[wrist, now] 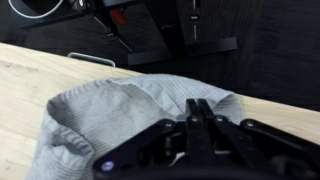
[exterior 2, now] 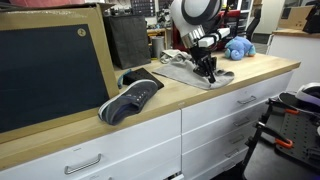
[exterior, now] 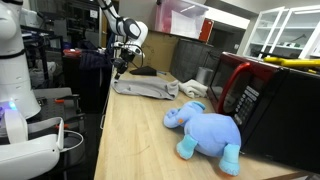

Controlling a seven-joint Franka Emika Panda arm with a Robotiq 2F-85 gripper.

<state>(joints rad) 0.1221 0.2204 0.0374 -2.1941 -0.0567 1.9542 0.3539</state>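
Observation:
A grey cloth (exterior: pixel 150 86) lies crumpled on the wooden countertop (exterior: pixel 130 140), near its edge; it also shows in an exterior view (exterior 2: pixel 190 72) and in the wrist view (wrist: pixel 110 115). My gripper (wrist: pixel 196 106) points down at the cloth's end with its fingers pressed together, and folds of the cloth gather at the tips. It shows in both exterior views (exterior: pixel 122 64) (exterior 2: pixel 208 70). Nothing else is in the jaws.
A blue plush elephant (exterior: pixel 205 128) lies on the counter beside a red microwave (exterior: pixel 240 85). A dark sneaker (exterior 2: pixel 130 97) sits near a large black board (exterior 2: pixel 50 70). Drawers (exterior 2: pixel 140 140) are under the counter. A white robot body (exterior: pixel 15 70) stands beside it.

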